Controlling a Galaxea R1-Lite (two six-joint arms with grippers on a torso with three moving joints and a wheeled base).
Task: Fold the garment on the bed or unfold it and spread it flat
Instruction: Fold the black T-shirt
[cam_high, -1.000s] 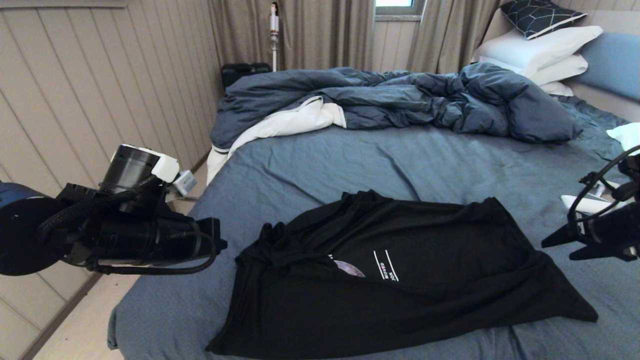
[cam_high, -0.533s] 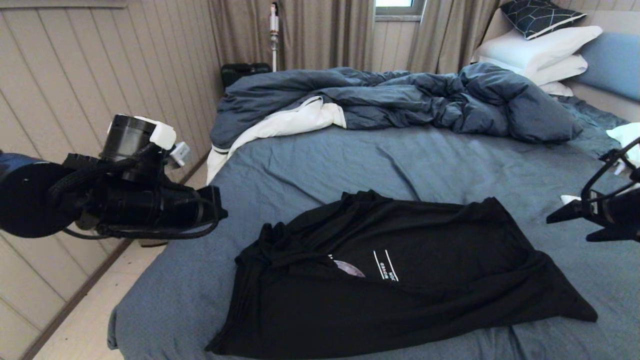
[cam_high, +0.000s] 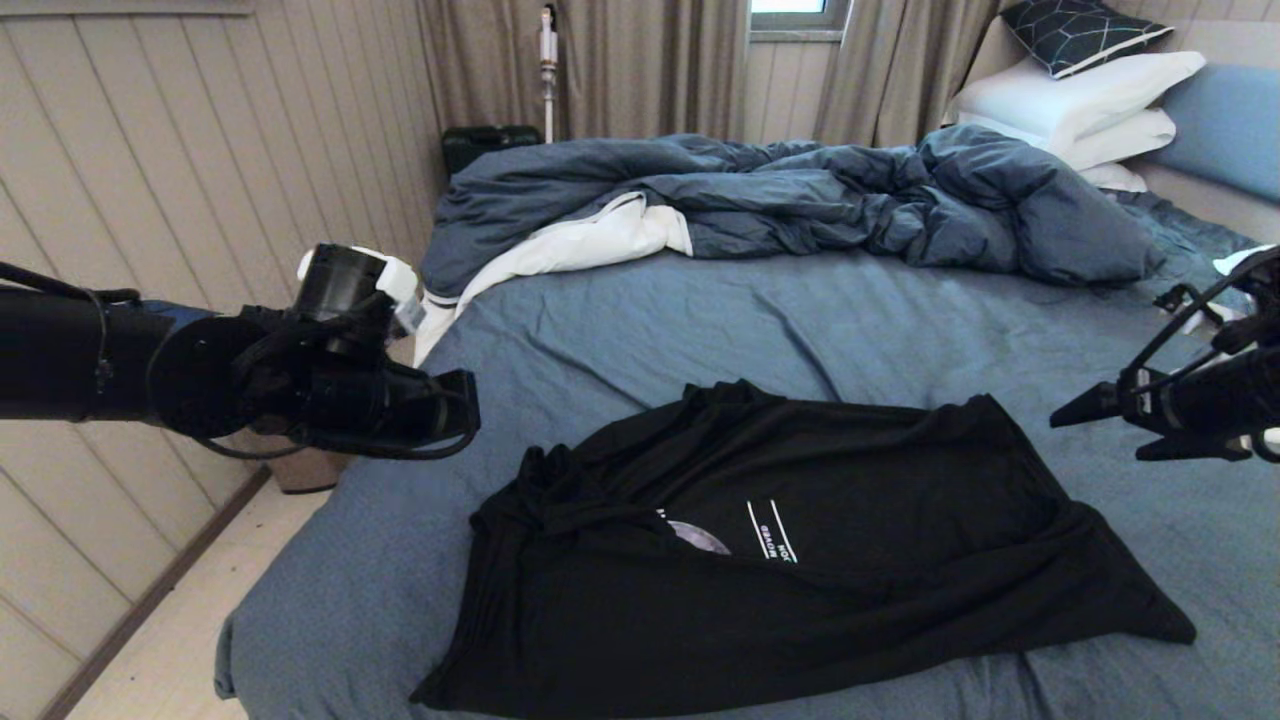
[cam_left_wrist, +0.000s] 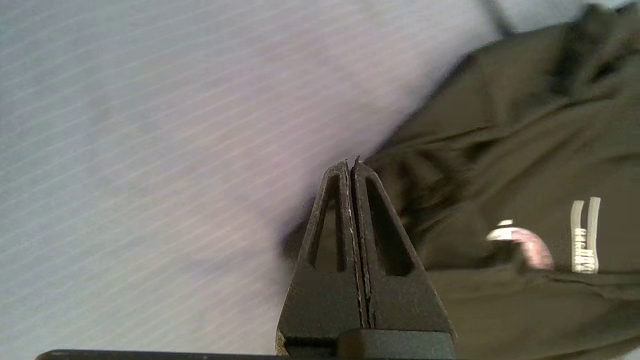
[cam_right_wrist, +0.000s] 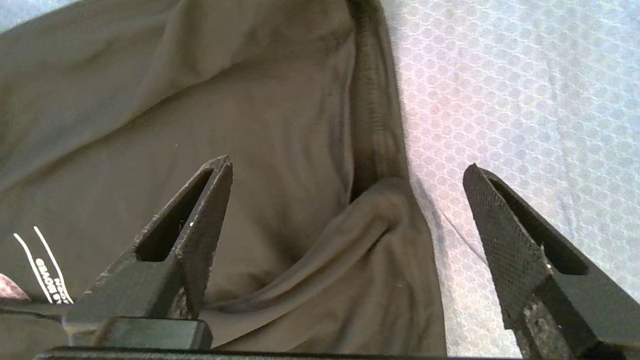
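Observation:
The garment (cam_high: 800, 560), a black T-shirt, lies rumpled on the near part of the bed (cam_high: 800, 320). A fold covers most of its grey print (cam_high: 700, 538), and its two white lines (cam_high: 770, 530) show. My left gripper (cam_left_wrist: 351, 164) is shut and empty. It hangs over the sheet just off the garment's (cam_left_wrist: 500, 150) bunched left edge. My left arm (cam_high: 330, 400) reaches in from the left. My right gripper (cam_high: 1097, 438) hovers open to the garment's right. In the right wrist view its jaws (cam_right_wrist: 346, 167) stand wide above the garment's (cam_right_wrist: 250, 125) edge, apart from the cloth.
A rumpled dark blue duvet (cam_high: 800, 195) with white lining lies across the far half of the bed. White pillows (cam_high: 1080, 95) and a blue headboard (cam_high: 1225, 125) are at the far right. A panelled wall (cam_high: 150, 180) and a strip of floor (cam_high: 170, 640) run along the left.
My left arm has swung right, toward the garment's left edge. My right gripper has moved left toward the garment and its jaws have opened wider. The garment has not moved.

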